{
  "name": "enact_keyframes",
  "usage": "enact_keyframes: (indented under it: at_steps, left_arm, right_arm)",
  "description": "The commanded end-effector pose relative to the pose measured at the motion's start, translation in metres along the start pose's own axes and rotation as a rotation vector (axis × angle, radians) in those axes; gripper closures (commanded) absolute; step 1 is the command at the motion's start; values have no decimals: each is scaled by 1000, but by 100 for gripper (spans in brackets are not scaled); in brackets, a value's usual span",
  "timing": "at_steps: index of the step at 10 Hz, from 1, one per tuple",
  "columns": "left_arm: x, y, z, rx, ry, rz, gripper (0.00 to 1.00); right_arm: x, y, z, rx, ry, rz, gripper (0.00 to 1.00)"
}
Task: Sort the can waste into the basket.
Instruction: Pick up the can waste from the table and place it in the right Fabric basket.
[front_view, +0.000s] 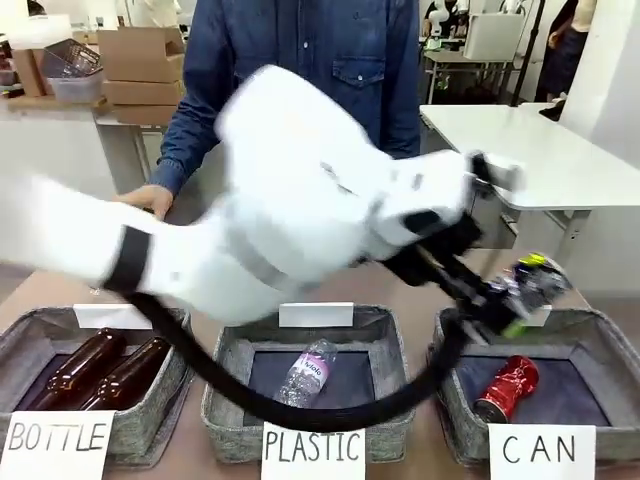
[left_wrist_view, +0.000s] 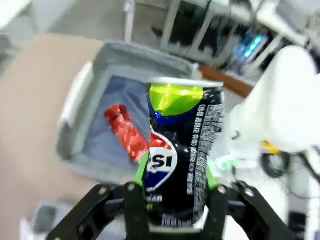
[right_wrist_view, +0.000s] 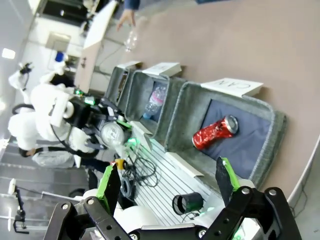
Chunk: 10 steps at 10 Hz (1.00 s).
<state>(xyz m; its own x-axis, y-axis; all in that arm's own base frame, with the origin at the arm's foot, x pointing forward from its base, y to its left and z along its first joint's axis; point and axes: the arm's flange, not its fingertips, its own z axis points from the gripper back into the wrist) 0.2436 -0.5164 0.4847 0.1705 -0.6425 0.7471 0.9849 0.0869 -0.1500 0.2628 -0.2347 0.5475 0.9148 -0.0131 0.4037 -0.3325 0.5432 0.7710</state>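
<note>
The dark blue-black can (left_wrist_view: 182, 150), with a red-white-blue logo, stands upright between the green pads of my left gripper (left_wrist_view: 175, 187), which is shut on it. In the front view this gripper (front_view: 508, 298) and its can (front_view: 528, 277) hang above the back left part of the grey basket (front_view: 600, 335) lettered "CAN". A crushed red can (front_view: 507, 388) lies inside that basket, also seen as the red can (left_wrist_view: 126, 134) below the held one. My right gripper (right_wrist_view: 167, 182) is open and empty, high up, off to the side of the basket (right_wrist_view: 262, 155) and the red can (right_wrist_view: 215, 132).
The middle bin (front_view: 225, 365) lettered "PLASTIC" holds a clear bottle (front_view: 306, 372). The left bin (front_view: 20, 335) lettered "BOTTLE" holds two brown bottles (front_view: 105, 372). A person stands at the far side with a hand (front_view: 148, 197) beside the table. My left arm spans the table's middle.
</note>
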Motion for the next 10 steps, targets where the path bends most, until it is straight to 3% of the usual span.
enact_keyframes:
  at_steps: [1,3,7,8,10]
  left_arm:
    - [28,12,-43,49,32,-90,56]
    - [31,3,-75,77,53,-180,56]
    - [23,8,-94,95,66,-190,56]
    - [21,9,-95,95,90,-196,0]
    - [20,11,-93,103,90,-187,0]
  right_arm:
    - [5,3,0,5,-18,-9,0]
    - [5,3,0,5,-18,-9,0]
    - [5,3,0,5,-18,-9,0]
    - [5,3,0,5,-18,-9,0]
    - [5,3,0,5,-18,-9,0]
